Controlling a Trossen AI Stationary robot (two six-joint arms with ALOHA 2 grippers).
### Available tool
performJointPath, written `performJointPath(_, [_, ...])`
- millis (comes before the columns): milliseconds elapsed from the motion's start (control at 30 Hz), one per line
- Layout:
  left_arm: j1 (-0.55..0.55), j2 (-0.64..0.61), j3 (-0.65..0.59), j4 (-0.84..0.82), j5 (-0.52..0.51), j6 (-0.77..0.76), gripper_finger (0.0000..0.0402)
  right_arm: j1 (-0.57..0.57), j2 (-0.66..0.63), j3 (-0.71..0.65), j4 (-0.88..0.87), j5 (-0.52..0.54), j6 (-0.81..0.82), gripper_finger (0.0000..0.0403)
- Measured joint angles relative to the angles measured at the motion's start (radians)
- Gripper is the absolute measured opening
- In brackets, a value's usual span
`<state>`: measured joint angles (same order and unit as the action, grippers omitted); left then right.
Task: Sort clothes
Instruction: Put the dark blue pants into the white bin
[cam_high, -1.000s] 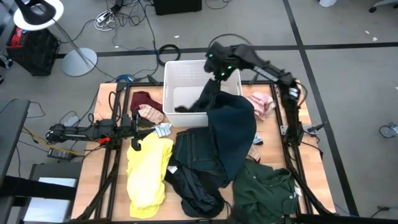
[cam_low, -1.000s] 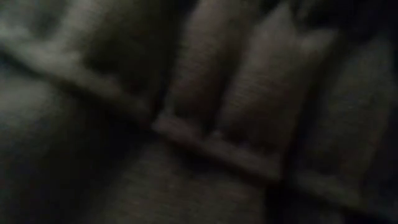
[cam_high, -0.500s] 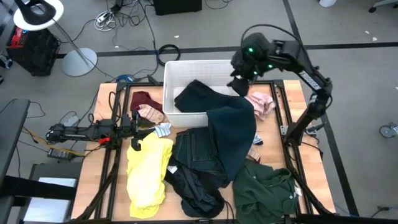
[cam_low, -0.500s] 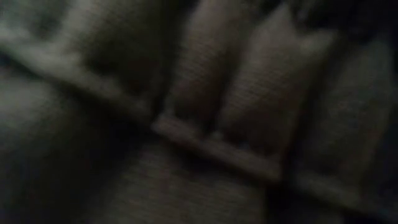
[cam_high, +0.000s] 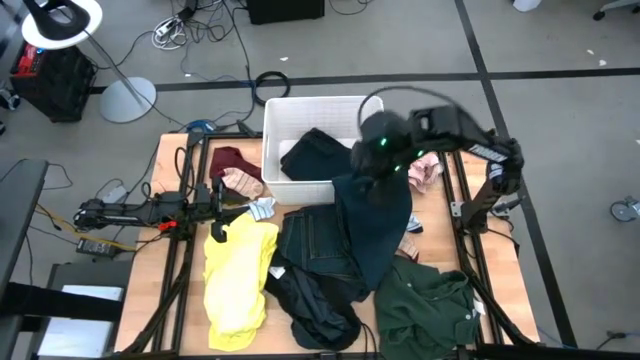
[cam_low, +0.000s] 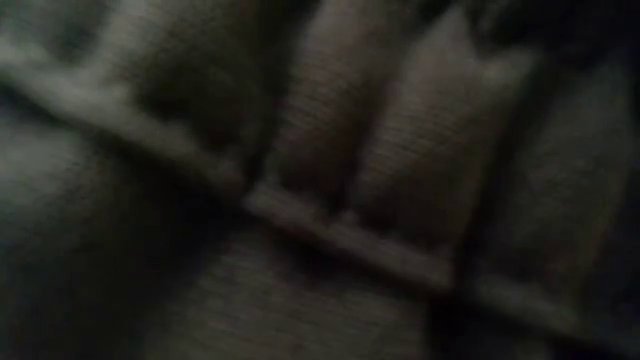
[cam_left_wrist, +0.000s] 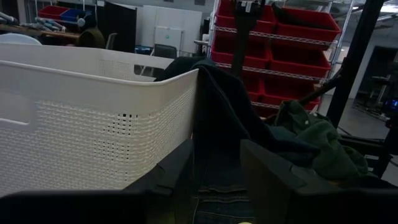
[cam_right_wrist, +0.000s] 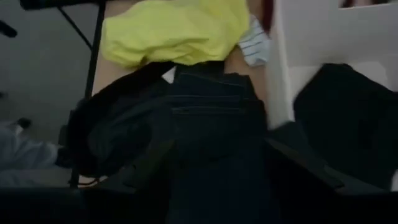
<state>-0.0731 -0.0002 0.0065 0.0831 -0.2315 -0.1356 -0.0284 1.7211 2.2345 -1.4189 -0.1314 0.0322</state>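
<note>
The right gripper (cam_high: 372, 165) hovers with its 2 fingers apart and empty, a dark blue garment (cam_high: 375, 215) directly beneath it, draped half over the near wall of the white bin (cam_high: 300, 112) just behind. The left gripper (cam_high: 215, 200), also apart, waits well off beside a yellow shirt (cam_high: 238, 280). Soft, limp and likely fairly heavy, the garment looks best pinched at a raised fold near the bin wall.

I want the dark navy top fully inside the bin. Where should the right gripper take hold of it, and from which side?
Probably best from above, on the bunched fold of the dark navy top just outside the white bin's front wall. The top drapes over that rim and hangs onto the jeans, so this raised part is easiest to pinch alone. The right gripper hovers there.
</note>
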Motion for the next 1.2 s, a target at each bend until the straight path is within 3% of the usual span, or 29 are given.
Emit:
performJointPath(267, [0.000, 0.000, 0.000, 0.000, 0.000, 0.000, 0.0137, 0.130, 0.135, 0.000, 0.145, 0.050, 0.002, 0.0226])
performJointPath(500, [0.000, 0.000, 0.000, 0.000, 0.000, 0.000, 0.0137, 0.178, 0.295, 0.000, 0.267, 0.064, 0.062, 0.0224])
performJointPath(900, [0.000, 0.000, 0.000, 0.000, 0.000, 0.000, 0.0137, 0.214, 0.541, 0.000, 0.272, 0.064, 0.184, 0.0219])
performJointPath(1200, [0.000, 0.000, 0.000, 0.000, 0.000, 0.000, 0.0137, 0.250, 0.620, 0.000, 0.274, 0.129, 0.219, 0.0218])
